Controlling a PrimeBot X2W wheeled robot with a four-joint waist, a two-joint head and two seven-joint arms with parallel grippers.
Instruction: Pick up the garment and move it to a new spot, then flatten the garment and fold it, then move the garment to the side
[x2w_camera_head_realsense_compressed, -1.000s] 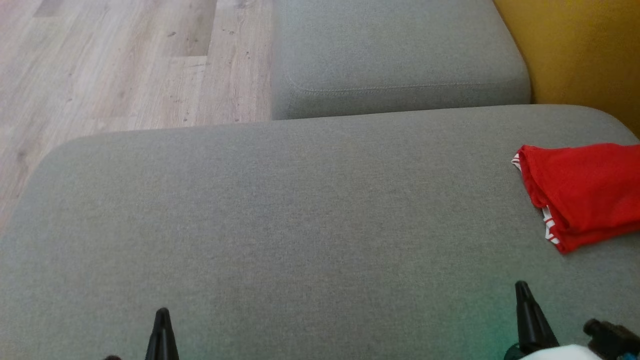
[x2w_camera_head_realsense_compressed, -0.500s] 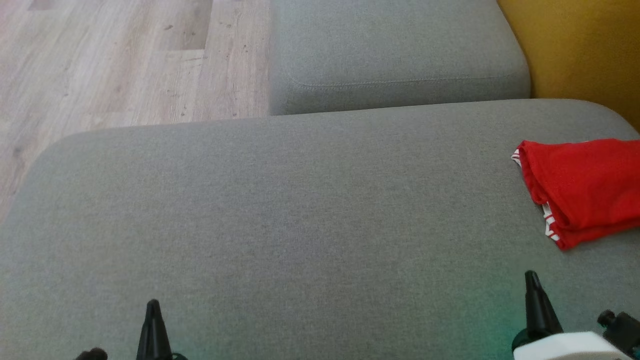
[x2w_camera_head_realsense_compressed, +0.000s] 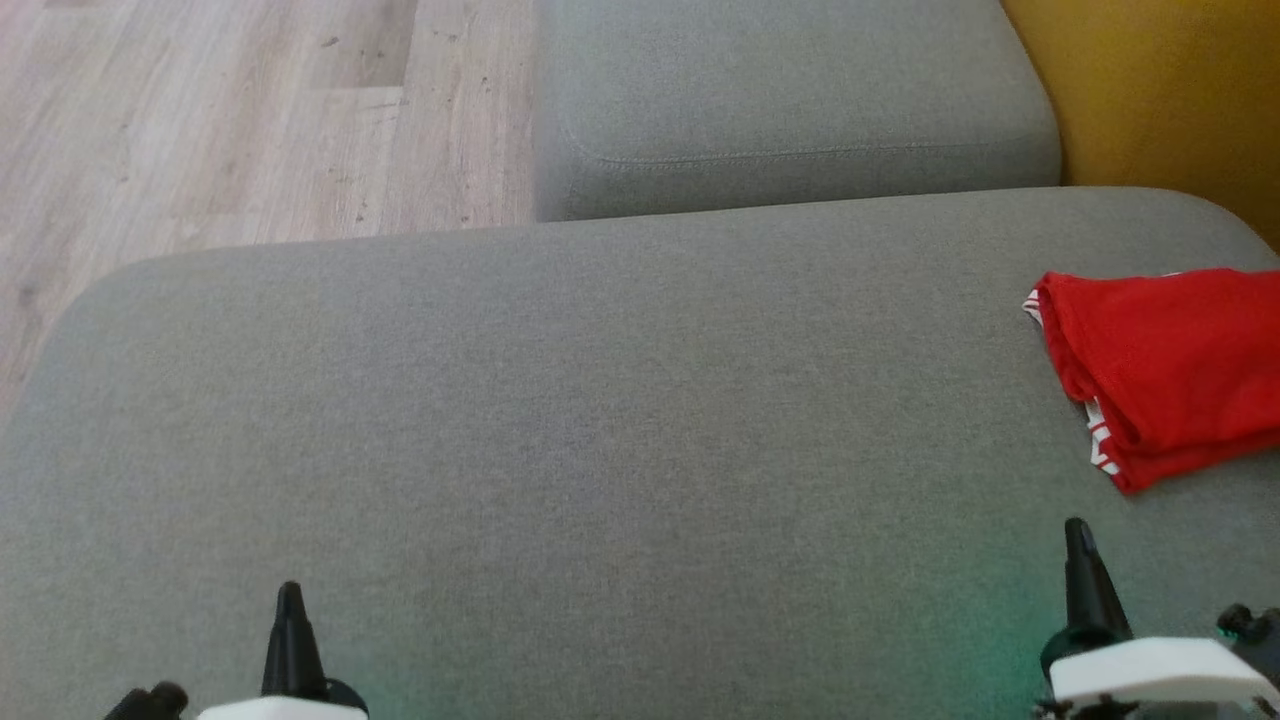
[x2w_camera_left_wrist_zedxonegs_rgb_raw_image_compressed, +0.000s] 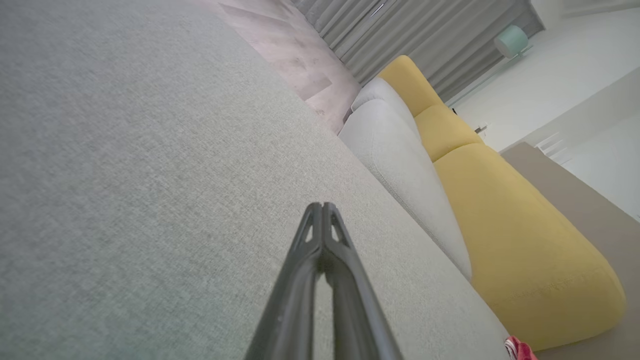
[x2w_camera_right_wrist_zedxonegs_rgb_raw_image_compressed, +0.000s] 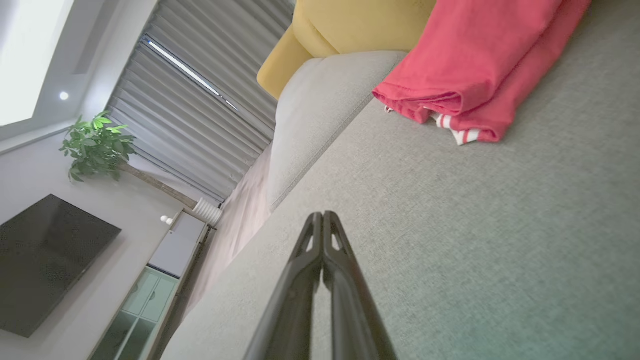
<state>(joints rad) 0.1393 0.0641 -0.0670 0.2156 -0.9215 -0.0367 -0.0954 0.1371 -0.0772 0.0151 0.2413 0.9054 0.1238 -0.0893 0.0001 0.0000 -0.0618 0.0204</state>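
Observation:
A folded red garment (x2w_camera_head_realsense_compressed: 1170, 370) with a red-and-white striped trim lies at the right edge of the grey sofa seat (x2w_camera_head_realsense_compressed: 600, 440); the right wrist view has the garment (x2w_camera_right_wrist_zedxonegs_rgb_raw_image_compressed: 470, 65) at the top right, and a scrap of it (x2w_camera_left_wrist_zedxonegs_rgb_raw_image_compressed: 520, 348) peeks in at the left wrist view's bottom right. My right gripper (x2w_camera_head_realsense_compressed: 1080, 540) hovers low at the lower right, just short of the garment, fingers pressed together on nothing (x2w_camera_right_wrist_zedxonegs_rgb_raw_image_compressed: 323, 216). My left gripper (x2w_camera_head_realsense_compressed: 290, 600) sits at the lower left, far from the garment, also shut and empty (x2w_camera_left_wrist_zedxonegs_rgb_raw_image_compressed: 322, 206).
A second grey cushion (x2w_camera_head_realsense_compressed: 790, 100) lies beyond the seat. A yellow backrest (x2w_camera_head_realsense_compressed: 1160, 90) rises at the far right. Wooden floor (x2w_camera_head_realsense_compressed: 230, 120) lies past the seat's far left edge. A plant (x2w_camera_right_wrist_zedxonegs_rgb_raw_image_compressed: 97, 145) and a television (x2w_camera_right_wrist_zedxonegs_rgb_raw_image_compressed: 45, 260) stand in the room.
Both grippers have risen a little further into the head view, with their white wrists now showing. The camera has shifted slightly; the garment lies as before.

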